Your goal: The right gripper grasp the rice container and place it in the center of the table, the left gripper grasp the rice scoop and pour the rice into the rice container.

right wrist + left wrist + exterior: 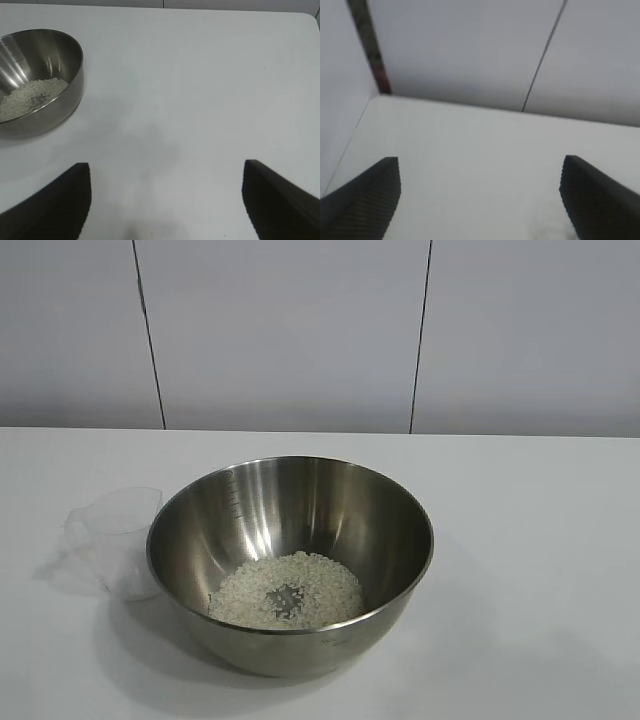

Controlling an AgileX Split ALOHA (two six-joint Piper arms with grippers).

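The steel rice container point(290, 560) stands in the middle of the white table point(540, 540) with a flat heap of rice point(287, 590) in its bottom. The clear plastic rice scoop point(112, 537) stands upright and looks empty, touching or almost touching the bowl's left side. Neither arm shows in the exterior view. My left gripper point(480, 165) is open and empty over bare table near the back wall. My right gripper point(166, 167) is open and empty over bare table, with the rice container point(35, 80) and rice point(27, 95) off to one side.
A grey panelled wall point(300, 330) runs along the table's far edge. The table's rounded corner point(310, 17) shows in the right wrist view. A wall corner with a dark strip point(370, 50) shows in the left wrist view.
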